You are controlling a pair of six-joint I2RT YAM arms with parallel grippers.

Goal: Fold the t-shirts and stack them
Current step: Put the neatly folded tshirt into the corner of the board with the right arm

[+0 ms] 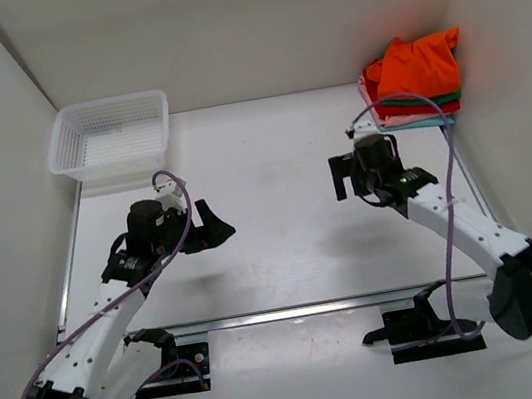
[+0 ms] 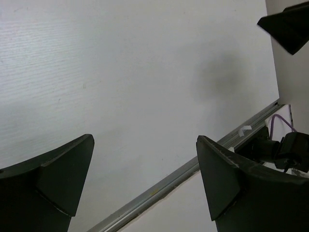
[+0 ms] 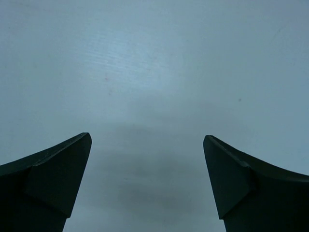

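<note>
1. At the far left corner stands the white mesh basket (image 1: 109,133), near the back wall and well apart from both my arms.
2. My left gripper (image 1: 212,226) hangs over the left half of the table (image 1: 284,247), pointing toward the middle. Its jaws are spread wide and hold nothing: in the left wrist view the left gripper (image 2: 145,145) shows only bare white tabletop between its two dark fingers (image 2: 58,169).
3. Along the near edge of the tabletop runs a metal rail (image 1: 313,306), also seen slanting across the lower part of the left wrist view.
4. My right gripper (image 1: 344,177) is over the right half of the table, facing left. It too is released and empty: the right wrist view has the right gripper (image 3: 147,140) looking at plain tabletop with its own soft shadow, the fingers standing far apart.
5. The t-shirts (image 1: 412,100) sit in a stack at the far right corner, close to the right wall. The orange shirt (image 1: 417,64) lies on top, rumpled; beneath it I see folded edges in red, green, pink and light blue. Neither gripper touches the stack; the right one is the nearer.
</note>
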